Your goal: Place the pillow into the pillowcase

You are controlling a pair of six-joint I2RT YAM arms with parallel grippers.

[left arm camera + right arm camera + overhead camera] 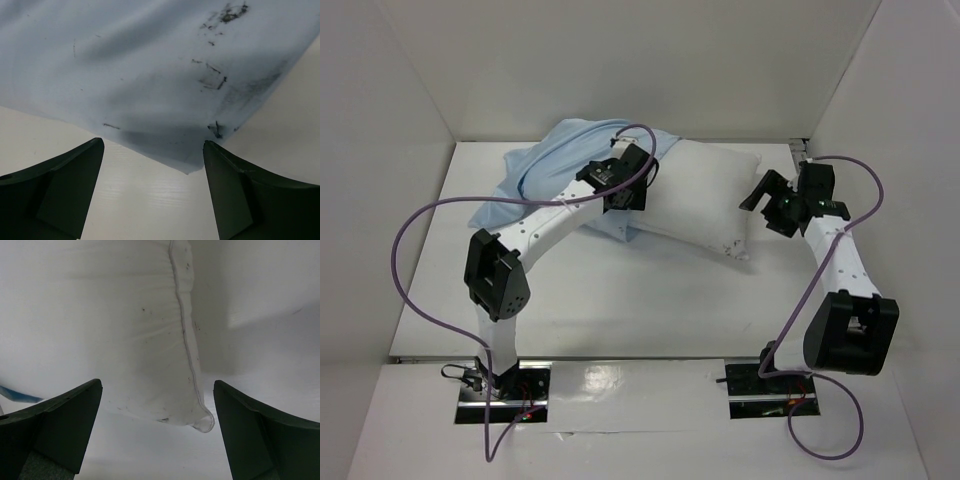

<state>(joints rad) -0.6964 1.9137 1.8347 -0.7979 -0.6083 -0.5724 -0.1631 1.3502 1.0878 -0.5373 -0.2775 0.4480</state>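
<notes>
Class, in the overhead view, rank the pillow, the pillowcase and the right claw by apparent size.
1. pillow and pillowcase, too alike to rank; the left arm covers part of the pillowcase.
2. right claw, smallest.

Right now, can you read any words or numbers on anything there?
None: no readable words, numbers or labels show anywhere.
The pillowcase carries only dark scuff marks, not letters.
The pillow carries only tiny specks and dark scuff marks at one corner.

No legible text, brand or number in any view, dark marks (215, 82) on the pillowcase (125, 65) form no letters
</notes>
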